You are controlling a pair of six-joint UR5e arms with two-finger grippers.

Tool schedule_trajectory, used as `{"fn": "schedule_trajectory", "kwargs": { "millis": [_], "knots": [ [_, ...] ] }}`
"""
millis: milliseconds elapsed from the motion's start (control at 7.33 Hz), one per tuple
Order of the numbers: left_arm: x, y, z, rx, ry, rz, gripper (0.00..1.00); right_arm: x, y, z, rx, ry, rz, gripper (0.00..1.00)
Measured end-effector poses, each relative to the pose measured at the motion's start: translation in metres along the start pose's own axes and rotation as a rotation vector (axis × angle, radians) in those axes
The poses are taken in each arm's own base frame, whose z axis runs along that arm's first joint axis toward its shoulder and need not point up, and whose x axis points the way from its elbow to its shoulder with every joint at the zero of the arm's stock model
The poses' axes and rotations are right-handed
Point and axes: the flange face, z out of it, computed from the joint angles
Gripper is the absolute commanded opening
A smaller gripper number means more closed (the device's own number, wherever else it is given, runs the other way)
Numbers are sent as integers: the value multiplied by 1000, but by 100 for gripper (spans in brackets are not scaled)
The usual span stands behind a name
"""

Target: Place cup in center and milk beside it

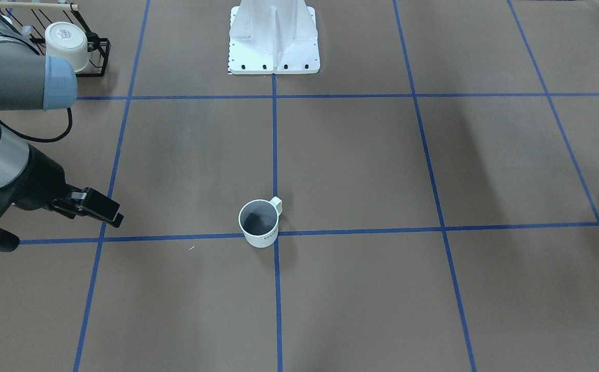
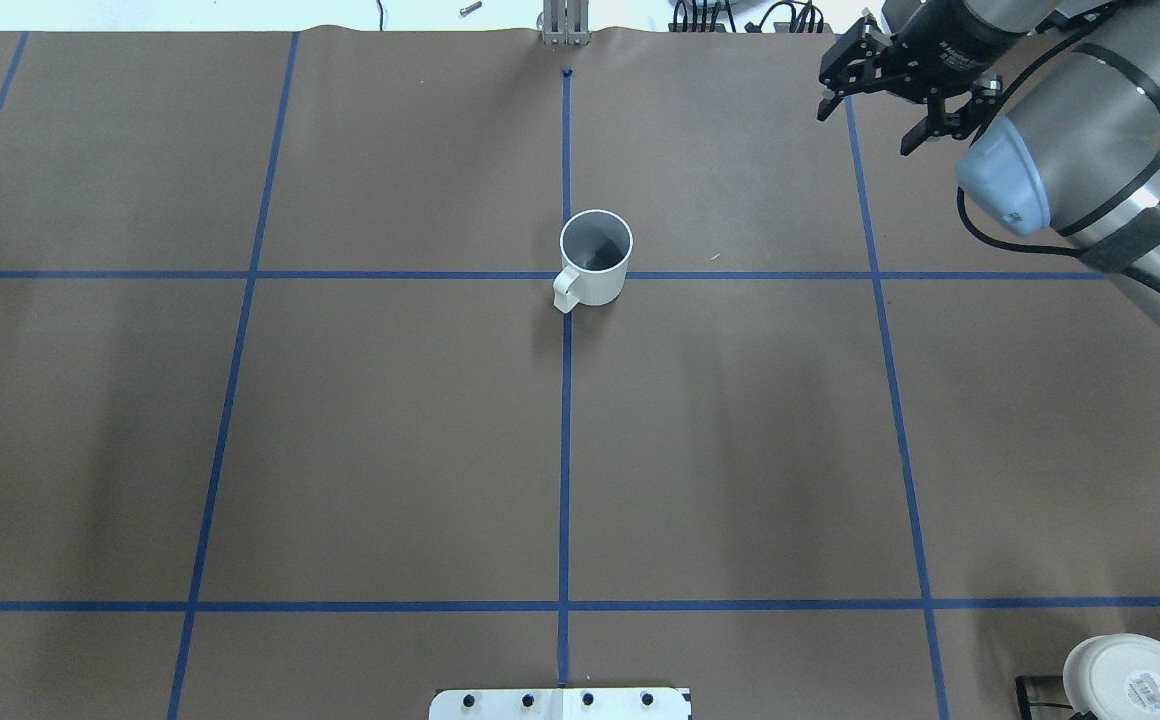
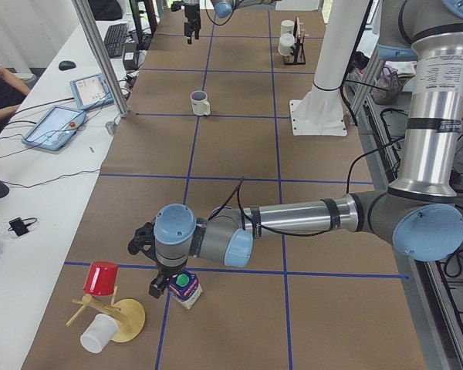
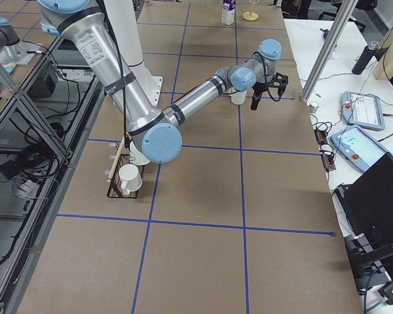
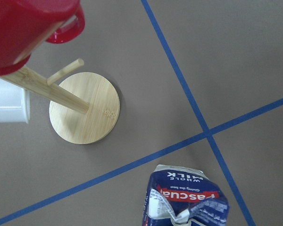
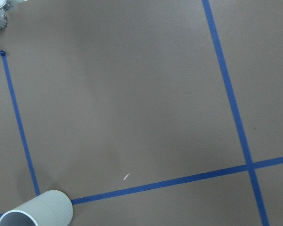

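The cup (image 1: 259, 223) is a white mug with a dark inside. It stands upright on the crossing of blue tape lines at the table's middle, and also shows in the overhead view (image 2: 595, 258) and at the bottom left of the right wrist view (image 6: 35, 213). My right gripper (image 2: 868, 125) is open and empty, well off to the cup's right at the table's far side. The milk (image 3: 187, 287), a blue and white carton with a green cap, stands at the table's left end and fills the bottom of the left wrist view (image 5: 186, 197). My left gripper (image 3: 163, 284) hovers right at the milk; it is open.
A wooden mug tree (image 5: 84, 107) with a red cup (image 3: 102, 277) and a white cup (image 3: 99, 333) stands close beside the milk. A black wire rack (image 1: 98, 51) with white mugs stands near the robot base (image 1: 273, 41) on my right side. Tablets (image 3: 58, 126) lie on the side table.
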Motion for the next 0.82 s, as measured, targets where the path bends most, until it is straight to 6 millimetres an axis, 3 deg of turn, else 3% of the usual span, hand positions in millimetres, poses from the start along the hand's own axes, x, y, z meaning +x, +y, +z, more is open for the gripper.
{"fn": "schedule_trajectory", "kwargs": {
  "millis": [409, 818],
  "knots": [
    [5, -2, 6, -8, 7, 11, 97, 48, -11, -24, -8, 92, -114, 100],
    [14, -6, 15, -18, 19, 29, 97, 61, -10, -20, -9, 119, -145, 100]
  ]
}}
